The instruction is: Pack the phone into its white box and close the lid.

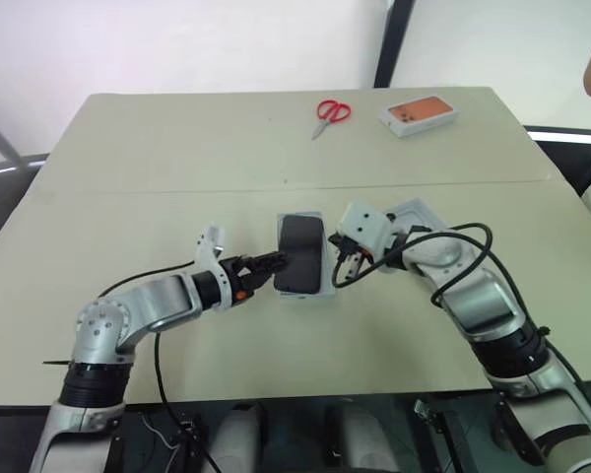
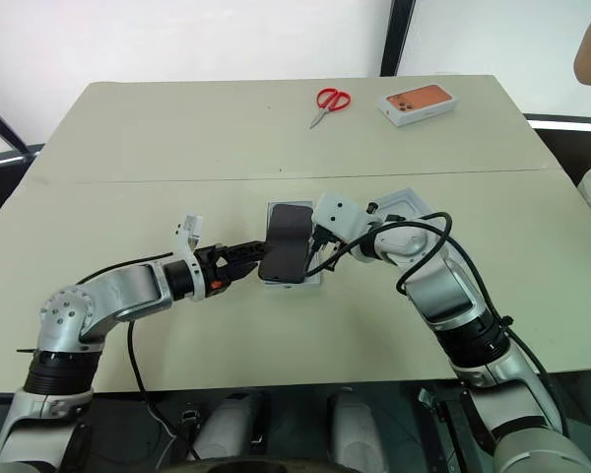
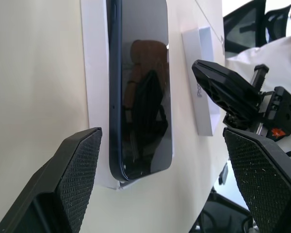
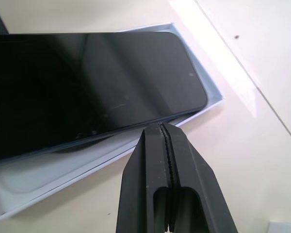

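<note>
While the slim glossy black phone [image 1: 300, 253] lies screen-up on the shallow white cardboard box [image 3: 93, 73], not fully sunk in but resting across its rim with one long side lifted, you have both pincers flanking that box near the middle of the pale beige desk [image 1: 177, 148].

Nearest to you, on the box's left, your left pincer [image 1: 267, 264] has its two black fingers spread wide apart, holding nothing; the left wrist view shows its textured pads [image 3: 70, 179] standing clear on either side of the phone's near end, not touching it.

On the box's right, your right pincer [image 4: 160, 133] has its fingers pressed tightly together, empty, with the tips right at the phone's long edge where it lies inside the box wall; whether they actually touch the phone I cannot tell.

Just beyond the right arm, to the right of the box, the shallow white cardboard lid [image 1: 415, 216] lies on the desk, partly hidden by the wrist.

Farther back from the box, towards the desk's far edge, sit a pair of red-handled scissors [image 1: 330, 114] and, to their right, a white box with an orange top [image 1: 419, 114], well apart from everything near you.
</note>
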